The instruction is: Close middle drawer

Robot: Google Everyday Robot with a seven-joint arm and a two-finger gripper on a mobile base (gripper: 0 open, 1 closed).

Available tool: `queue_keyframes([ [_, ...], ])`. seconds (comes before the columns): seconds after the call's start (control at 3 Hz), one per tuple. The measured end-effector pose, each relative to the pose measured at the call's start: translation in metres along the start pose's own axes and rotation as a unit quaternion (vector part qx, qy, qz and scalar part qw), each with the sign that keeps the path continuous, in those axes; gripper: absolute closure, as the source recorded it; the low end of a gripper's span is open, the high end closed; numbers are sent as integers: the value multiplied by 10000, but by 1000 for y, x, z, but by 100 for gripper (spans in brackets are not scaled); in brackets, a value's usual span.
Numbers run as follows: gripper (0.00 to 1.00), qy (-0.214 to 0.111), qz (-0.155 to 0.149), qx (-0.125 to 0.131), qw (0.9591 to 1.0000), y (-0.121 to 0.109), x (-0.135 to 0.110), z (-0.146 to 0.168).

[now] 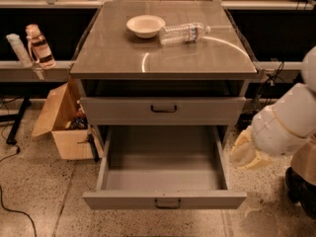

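Observation:
The middle drawer (pixel 164 200) is a wide, shallow grey drawer with a small dark pull handle (pixel 168 203). It stands pulled far out toward me and its inside is empty. Above it the top drawer (pixel 163 109) is nearly shut. The lowest drawer is hidden under the open one. My gripper (pixel 245 155), cream-coloured at the end of the white arm (pixel 286 122), hangs at the right, just outside the open drawer's right side wall and apart from it. It holds nothing that I can see.
On the cabinet top (pixel 113 53) stand a white bowl (pixel 145 25) and a clear plastic bottle (pixel 183 33) lying on its side. An open cardboard box (pixel 61 122) sits on the floor at the left. Bottles (pixel 38 46) stand on a left shelf. The robot's dark base (pixel 301 191) is at the lower right.

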State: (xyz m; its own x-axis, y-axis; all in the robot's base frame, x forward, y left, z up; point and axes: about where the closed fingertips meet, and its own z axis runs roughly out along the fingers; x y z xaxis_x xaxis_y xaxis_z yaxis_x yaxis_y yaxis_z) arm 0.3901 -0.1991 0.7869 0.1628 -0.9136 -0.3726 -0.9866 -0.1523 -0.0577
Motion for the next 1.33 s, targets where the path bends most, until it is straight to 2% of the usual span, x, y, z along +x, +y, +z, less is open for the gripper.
queue_keyframes([
  [0.33,100,135,-48,-390,9991,2,21,60],
  [0.67,100,131,-52,-390,9991,2,20,60],
  [1.33,100,-99,35,-379,9992,11,18,74],
])
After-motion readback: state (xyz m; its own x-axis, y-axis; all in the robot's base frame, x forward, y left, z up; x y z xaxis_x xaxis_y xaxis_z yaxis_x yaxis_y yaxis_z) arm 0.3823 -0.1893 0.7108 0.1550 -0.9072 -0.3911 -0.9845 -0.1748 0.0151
